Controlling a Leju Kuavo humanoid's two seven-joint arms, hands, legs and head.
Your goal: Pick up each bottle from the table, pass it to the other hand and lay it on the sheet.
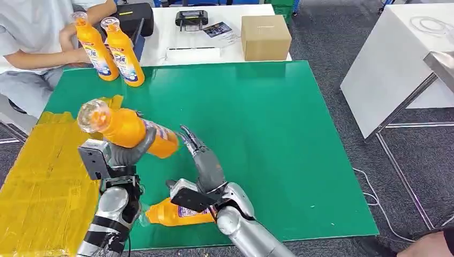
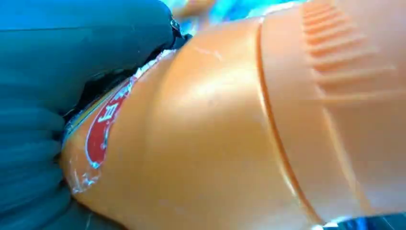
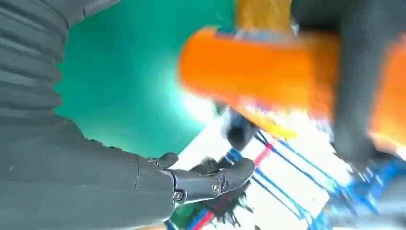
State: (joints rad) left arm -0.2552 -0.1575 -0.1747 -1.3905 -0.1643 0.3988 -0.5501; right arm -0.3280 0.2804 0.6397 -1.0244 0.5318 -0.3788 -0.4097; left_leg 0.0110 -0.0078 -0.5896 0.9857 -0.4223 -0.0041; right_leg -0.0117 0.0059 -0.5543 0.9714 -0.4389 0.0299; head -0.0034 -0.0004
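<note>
Up over the green mat (image 1: 300,134), left hand (image 1: 124,155) grips an orange bottle (image 1: 128,128); right hand (image 1: 201,155) is spread beside it, empty. Pass looks done. Left: lay it on yellow sheet (image 1: 37,176). Near-edge bottle (image 1: 174,212) & two far bottles (image 1: 112,51) wait.

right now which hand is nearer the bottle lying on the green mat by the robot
Right. The right hand and its wrist hang just above the lying bottle, fingers open and pointing away. The left hand is up and to the side, gripping another bottle over the mat's edge.
</note>
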